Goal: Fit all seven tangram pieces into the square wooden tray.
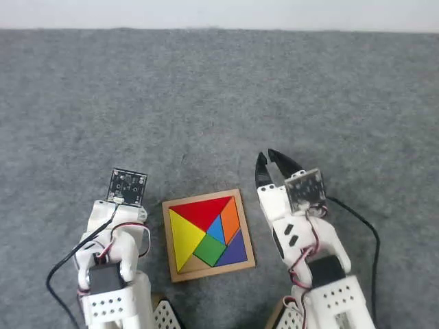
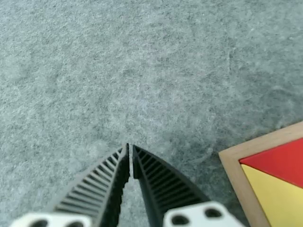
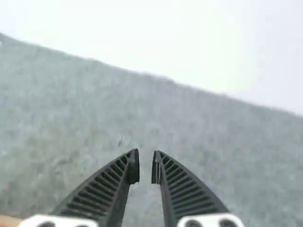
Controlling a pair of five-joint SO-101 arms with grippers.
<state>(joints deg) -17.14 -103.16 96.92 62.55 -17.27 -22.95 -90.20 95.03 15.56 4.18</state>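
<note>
The tray (image 1: pixel 219 269) sits on the worktop (image 1: pixel 206 103). Six coloured pieces (image 1: pixel 202 212) lie inside; one tan spot may be a gap, I cannot tell. My left claw (image 2: pixel 130 147) is closed, my right claw (image 1: pixel 266 155) barely open, both empty.

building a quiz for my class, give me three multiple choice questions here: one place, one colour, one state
1. Where is the tray? a) between the left arm and right arm b) on an arm c) in a gripper
2. Which colour piece lies along the tray's far side? a) green b) red c) black
3. How is the left gripper? a) wide open b) holding a piece c) shut, empty
Answers: 1 a, an arm stands on each side; 2 b, the red triangle fills that side; 3 c, closed over bare mat, nothing in it.
</note>
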